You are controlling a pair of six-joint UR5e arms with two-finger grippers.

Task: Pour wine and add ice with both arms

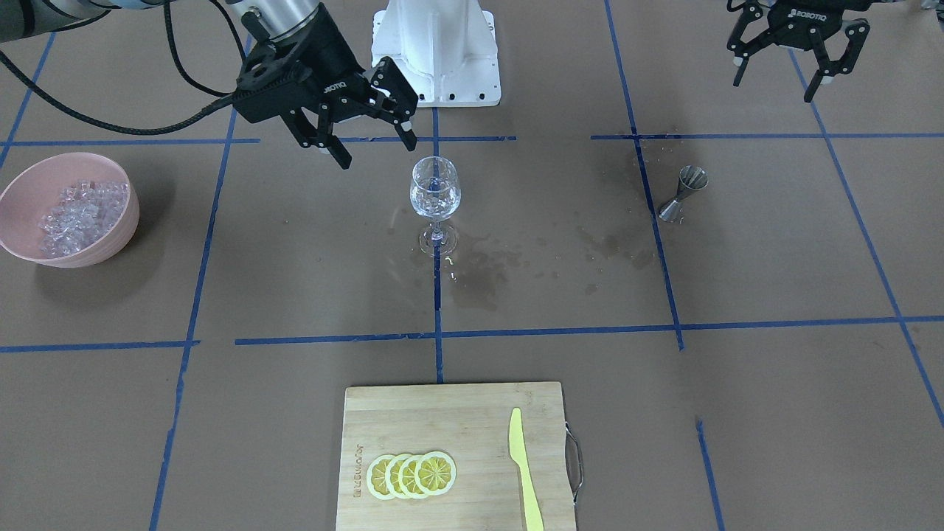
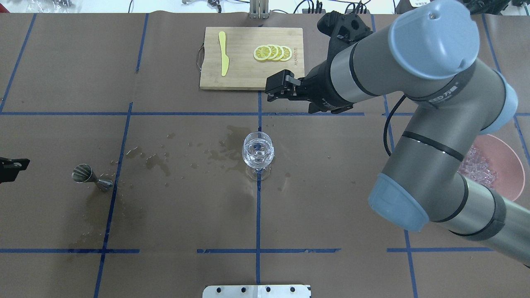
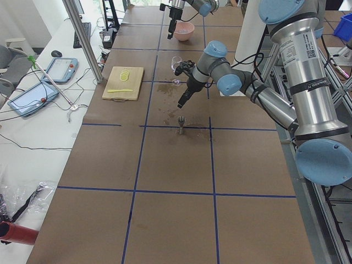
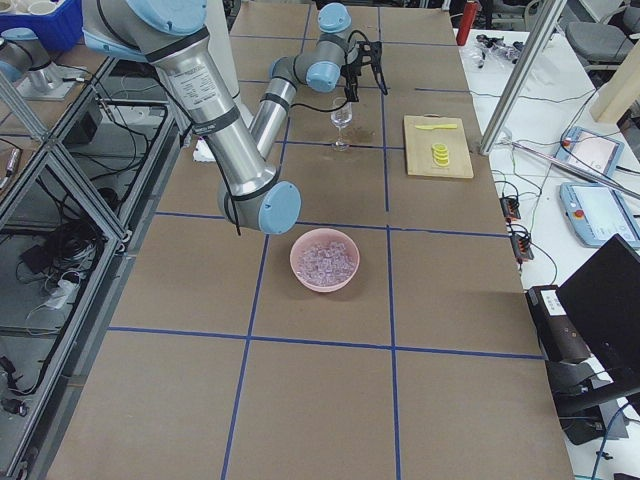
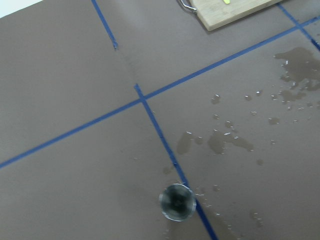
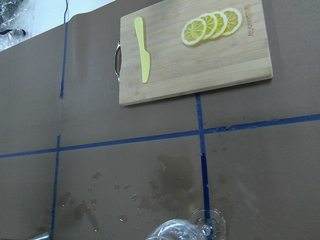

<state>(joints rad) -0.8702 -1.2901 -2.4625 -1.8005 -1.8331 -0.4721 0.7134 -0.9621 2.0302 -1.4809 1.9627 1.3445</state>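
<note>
The ice (image 1: 82, 210) is a glittering heap of small clear cubes in a pink bowl (image 1: 29, 184), also seen in the overhead view (image 2: 479, 169). A clear stemmed glass (image 1: 435, 193) stands at the table's middle with glassy cubes showing inside it. My right gripper (image 1: 376, 151) hangs open and empty above and beside the glass's rim, on the cutting board's side of it. My left gripper (image 1: 774, 87) is open and empty, raised, beside a steel jigger (image 1: 682, 193). The left wrist view looks down on the jigger (image 5: 177, 201).
A wooden cutting board (image 1: 413, 413) at the far edge holds lemon slices (image 1: 413, 474) and a yellow knife (image 1: 525, 468). Wet stains (image 1: 479, 269) spread between glass and jigger. The white base block (image 1: 435, 51) stands behind the glass.
</note>
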